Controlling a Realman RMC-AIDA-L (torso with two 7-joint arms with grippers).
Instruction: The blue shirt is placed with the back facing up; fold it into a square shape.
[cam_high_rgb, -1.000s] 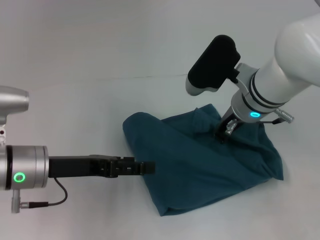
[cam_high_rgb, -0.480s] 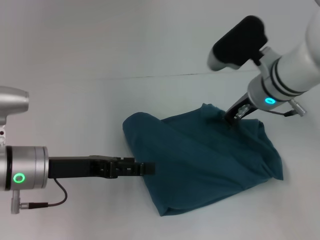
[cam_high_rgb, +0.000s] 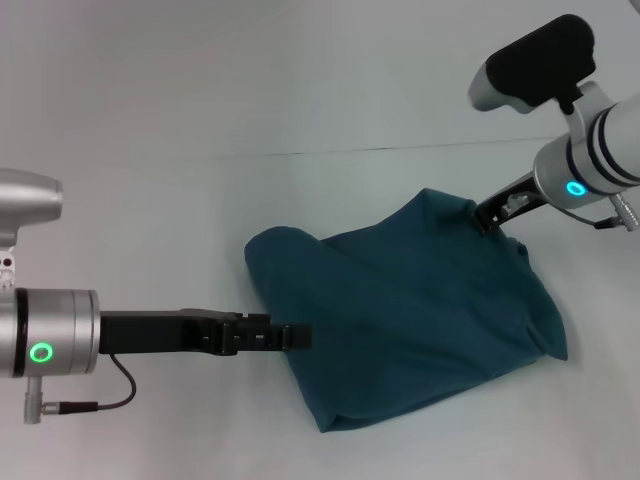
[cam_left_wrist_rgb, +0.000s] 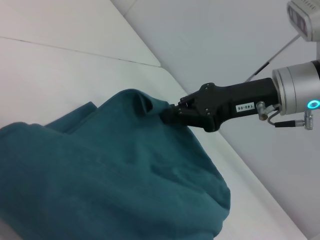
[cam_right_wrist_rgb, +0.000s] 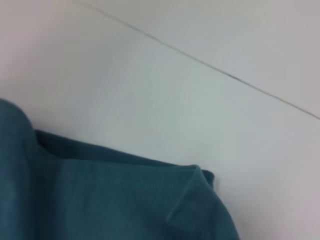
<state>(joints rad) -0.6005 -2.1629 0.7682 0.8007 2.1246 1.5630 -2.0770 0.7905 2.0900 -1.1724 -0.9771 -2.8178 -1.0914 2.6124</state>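
The right gripper (cam_high_rgb: 487, 215), a slim black pair of fingers on a white arm with a glowing teal ring at the wrist, is closed on a pinch of fabric at the far right corner of the blue shirt (cam_high_rgb: 410, 310), a large dark teal-blue cotton T-shirt. In the left wrist view the same gripper (cam_left_wrist_rgb: 167, 114) shows as a black clamp with a small white label on its side, its tips squeezed onto a bunched peak of cloth (cam_left_wrist_rgb: 145, 102) that is drawn up into a point toward it. The right wrist view shows only a folded edge of the shirt (cam_right_wrist_rgb: 125, 200) lying on the pale surface, with a thin dark seam line crossing the surface beyond it.

The left gripper (cam_high_rgb: 290, 337), a long black finger assembly on a silver arm with a green ring light, reaches in level from the left, and its tips hover above the near left edge of the shirt. Its fingers are open and hold nothing, though the opening itself is hard to make out from the head view.

The shirt lies crumpled in a rough wedge on a plain white table (cam_high_rgb: 150, 200), in the centre and right of the head view, plain side up. It is wider toward the right, with a rounded lobe at the far left and a pointed corner nearest the robot
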